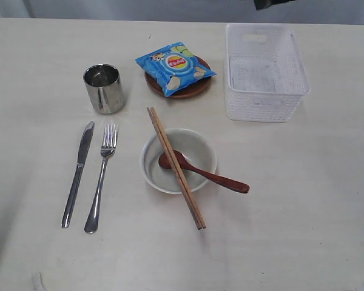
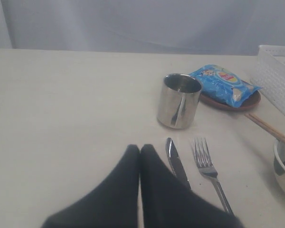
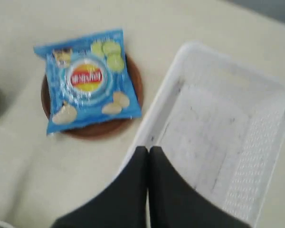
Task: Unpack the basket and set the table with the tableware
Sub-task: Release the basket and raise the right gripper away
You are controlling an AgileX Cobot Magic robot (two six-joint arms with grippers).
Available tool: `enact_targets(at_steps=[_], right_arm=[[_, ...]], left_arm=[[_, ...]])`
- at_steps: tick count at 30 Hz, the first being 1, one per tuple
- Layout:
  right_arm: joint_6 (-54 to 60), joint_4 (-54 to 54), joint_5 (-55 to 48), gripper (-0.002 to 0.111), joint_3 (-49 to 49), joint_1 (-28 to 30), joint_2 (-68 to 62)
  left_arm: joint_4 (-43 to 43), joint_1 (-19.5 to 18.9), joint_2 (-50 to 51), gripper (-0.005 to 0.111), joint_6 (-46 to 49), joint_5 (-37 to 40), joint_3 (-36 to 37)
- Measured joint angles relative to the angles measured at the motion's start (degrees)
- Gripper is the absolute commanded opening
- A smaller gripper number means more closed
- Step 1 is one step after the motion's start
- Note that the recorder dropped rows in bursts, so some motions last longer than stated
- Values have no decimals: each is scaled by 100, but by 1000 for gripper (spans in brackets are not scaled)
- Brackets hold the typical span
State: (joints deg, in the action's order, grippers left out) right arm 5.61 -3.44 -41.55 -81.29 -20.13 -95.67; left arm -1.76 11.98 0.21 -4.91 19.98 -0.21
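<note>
The white lattice basket (image 1: 266, 71) stands at the back right of the table (image 1: 303, 206), nothing inside it. A steel knife (image 1: 77, 173) and fork (image 1: 101, 176) lie side by side at the left, the shiny steel cup (image 1: 104, 88) behind them. The white bowl (image 1: 178, 160) holds the reddish-brown spoon (image 1: 203, 173), and wooden chopsticks (image 1: 175, 167) rest across its rim. The brown plate (image 1: 178, 86) sits behind under a blue chip bag (image 1: 175, 66). My left gripper (image 2: 140, 148) is shut, empty, raised well above the table. My right gripper (image 3: 148, 149) is shut, empty, above the basket's rim (image 3: 154, 114).
The blue chip bag (image 3: 88, 85) covers most of the brown plate (image 3: 97, 127). The table's far edge runs behind the basket against a grey backdrop. Part of the right gripper shows at the top edge of the exterior view.
</note>
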Motion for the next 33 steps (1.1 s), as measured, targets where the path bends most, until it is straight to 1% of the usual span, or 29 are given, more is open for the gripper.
enact_targets(at_steps=[3,5,8,9,13,18,24,29,31,33], right_arm=[[-9,-238,1597,-1,1334,0,1021],[-20,-381,2409,-1,2050,0,1598],[-31,-478,3153,-1,2840,0,2352],[-46,-500,3318,-1,3194,0,2808],[-85,-523,3387,-1,3605,0,3909],[-85,-523,3483,-1,3615,0,4986],[-94,-523,3505,-1,3615,0,5746],[-23,-513,3505,-1,3627,0,6058],[-11,-513,3505,-1,3679,99,6240],[-49,-543,3530,-1,3891,430,6500]], left_arm=[[0,0,0,0,0,0,0],[0,0,0,0,0,0,0],[0,0,0,0,0,0,0],[0,0,0,0,0,0,0],[0,0,0,0,0,0,0],[0,0,0,0,0,0,0],[0,0,0,0,0,0,0],[0,0,0,0,0,0,0],[0,0,0,0,0,0,0],[0,0,0,0,0,0,0]])
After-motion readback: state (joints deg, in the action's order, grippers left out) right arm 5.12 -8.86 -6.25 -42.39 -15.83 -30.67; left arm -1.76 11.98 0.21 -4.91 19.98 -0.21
